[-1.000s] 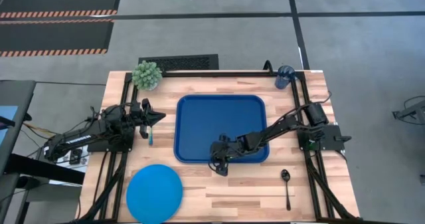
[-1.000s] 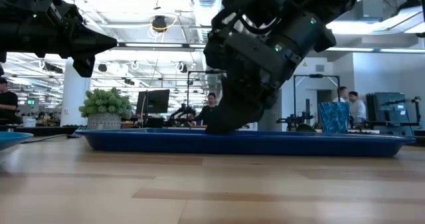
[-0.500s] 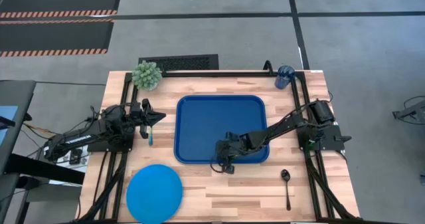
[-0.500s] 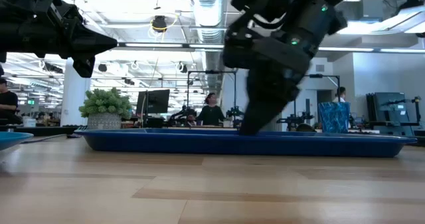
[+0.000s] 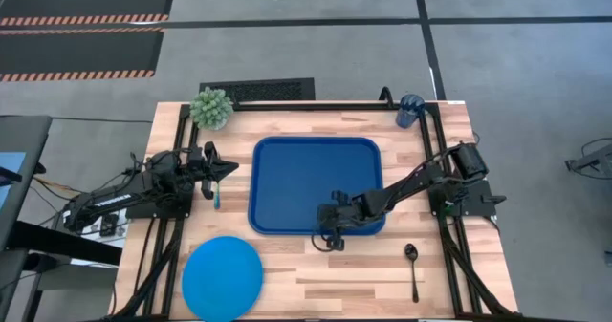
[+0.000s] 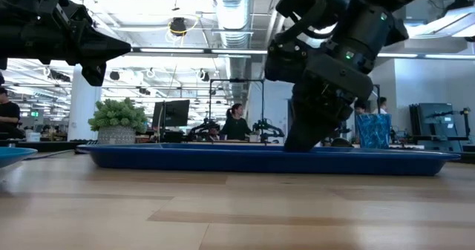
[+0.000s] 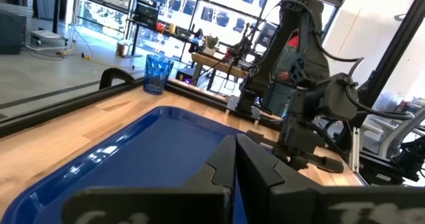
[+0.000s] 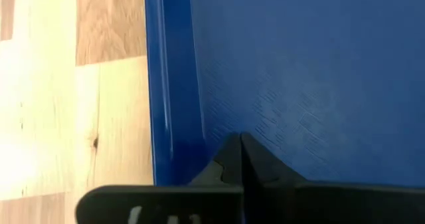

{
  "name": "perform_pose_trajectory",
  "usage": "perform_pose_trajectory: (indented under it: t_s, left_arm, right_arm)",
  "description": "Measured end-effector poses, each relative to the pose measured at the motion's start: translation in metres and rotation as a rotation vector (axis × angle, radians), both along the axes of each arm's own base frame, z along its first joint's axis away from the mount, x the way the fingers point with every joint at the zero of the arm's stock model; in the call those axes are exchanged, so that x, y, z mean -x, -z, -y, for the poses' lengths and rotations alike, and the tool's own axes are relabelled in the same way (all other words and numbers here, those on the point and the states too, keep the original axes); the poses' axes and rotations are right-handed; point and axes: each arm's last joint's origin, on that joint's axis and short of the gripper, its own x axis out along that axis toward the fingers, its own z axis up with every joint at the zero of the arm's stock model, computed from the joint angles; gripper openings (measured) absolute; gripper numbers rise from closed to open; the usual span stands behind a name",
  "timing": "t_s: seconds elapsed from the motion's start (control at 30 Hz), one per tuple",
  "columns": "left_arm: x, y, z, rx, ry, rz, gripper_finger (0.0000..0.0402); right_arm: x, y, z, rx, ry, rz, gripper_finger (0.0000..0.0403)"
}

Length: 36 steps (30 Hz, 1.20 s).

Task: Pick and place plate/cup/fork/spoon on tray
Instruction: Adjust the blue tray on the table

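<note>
- Tray [image 5: 306,174] mid-table; my right gripper [image 5: 328,240], fingers pressed together, sits at its near rim.
- Left gripper [image 5: 228,170] closed, empty, above the fork [image 5: 217,197].
- Plate [image 5: 222,277], spoon [image 5: 413,268] and cup [image 5: 409,110] lie off the tray.

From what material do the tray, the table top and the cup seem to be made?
The tray: probably moulded plastic, dark blue, with a fine grained texture and a soft sheen along its raised rim in the right wrist view. The table top: wood, pale joined planks with visible grain and a knot, smooth finish. The cup: translucent blue, faceted; plastic or glass, I cannot tell which.
</note>
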Motion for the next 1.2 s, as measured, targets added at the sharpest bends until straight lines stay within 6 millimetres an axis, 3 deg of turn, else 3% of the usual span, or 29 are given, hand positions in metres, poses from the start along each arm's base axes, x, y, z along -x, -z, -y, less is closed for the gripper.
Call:
perform_pose_trajectory:
  t_s: [0.8,1.2]
  left_arm:
    - [0.0,0.0,0.0,0.0,0.0,0.001,0.0]
    - [0.0,0.0,0.0,0.0,0.0,0.0,0.0]
  right_arm:
    - [0.006,0.002,-0.011,-0.069,-0.133,-0.048,0.0003]
    - [0.011,-0.014,-0.004,-0.031,-0.146,-0.032,0.0005]
